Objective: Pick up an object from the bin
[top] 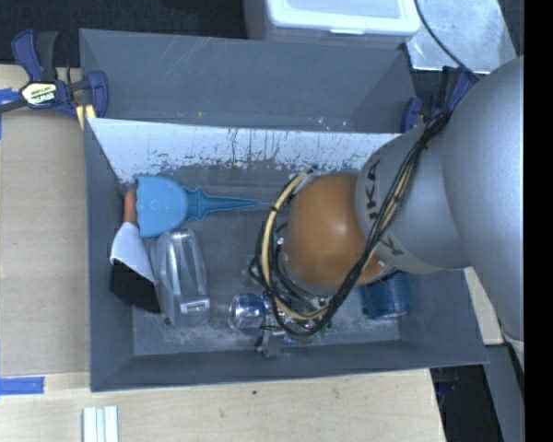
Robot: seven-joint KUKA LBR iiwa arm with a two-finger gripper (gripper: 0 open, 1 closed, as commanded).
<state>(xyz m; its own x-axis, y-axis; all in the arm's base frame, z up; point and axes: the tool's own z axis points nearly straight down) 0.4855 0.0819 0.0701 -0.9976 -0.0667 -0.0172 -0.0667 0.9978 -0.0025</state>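
Note:
My gripper (pixel 269 336) is low in the bin, close to the front wall and under the arm's wrist, with little of it showing. Right beside it on the left lies a small clear, shiny thing (pixel 246 311), touching or nearly touching the gripper. I cannot tell whether anything is held. A clear plastic box (pixel 182 273) lies further left. A blue ribbed round thing (pixel 390 295) lies to the right, partly hidden under the arm.
A light-blue bulb with a long pointed nozzle (pixel 170 205) lies at the back left, the nozzle pointing right. A small orange thing (pixel 129 206) and a black-and-white flat thing (pixel 133 267) lie against the left wall. The arm hides the bin's right half.

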